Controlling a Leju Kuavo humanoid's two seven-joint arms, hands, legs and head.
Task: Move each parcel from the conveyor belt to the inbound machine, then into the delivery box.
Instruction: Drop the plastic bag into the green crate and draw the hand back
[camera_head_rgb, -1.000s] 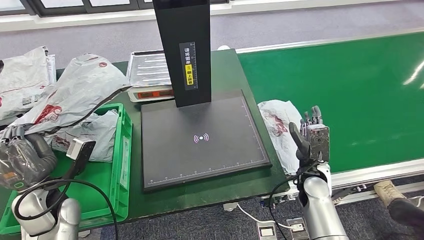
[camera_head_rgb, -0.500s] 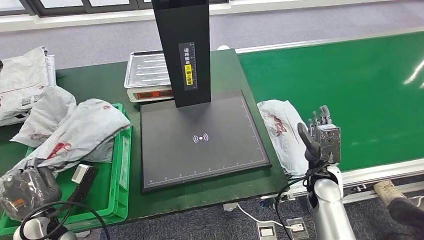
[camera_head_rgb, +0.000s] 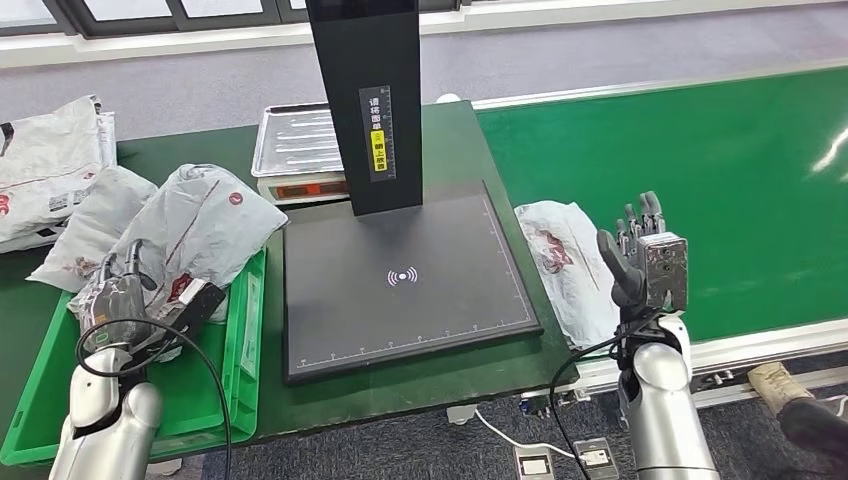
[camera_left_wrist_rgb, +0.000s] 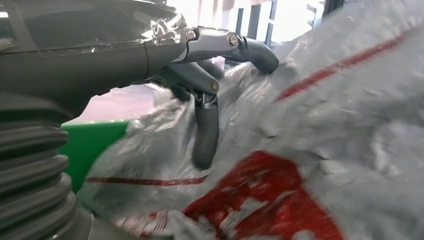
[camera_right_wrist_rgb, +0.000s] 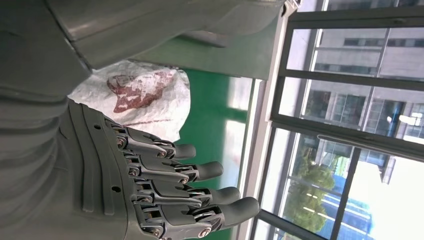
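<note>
A: Head view, first item?

B: Grey plastic parcel (camera_head_rgb: 205, 222) with red print, soft and crumpled, lying over the back rim of the green delivery box (camera_head_rgb: 248, 330). The left hand (camera_head_rgb: 125, 305) is against its near end; whether it grips the film, I cannot tell from here.

A: Second item?

B: White parcel (camera_head_rgb: 562, 262), wrinkled film with a red mark, at the conveyor belt (camera_head_rgb: 700, 180) edge beside the inbound machine (camera_head_rgb: 405, 275), a flat black plate under a black post. Its long axis runs away from the robot. The right hand (camera_head_rgb: 645, 268) stands upright just to its right, fingers spread, holding nothing; it is clearly the nearer hand.

A: Left wrist view?

B: Left hand's fingers (camera_left_wrist_rgb: 206, 135) apart, tips resting on the creased grey film, nothing pinched.

A: Right wrist view?

B: Fingers (camera_right_wrist_rgb: 200, 172) extended and separate, the white parcel beyond the palm side. The next reach likely goes sideways toward it.
</note>
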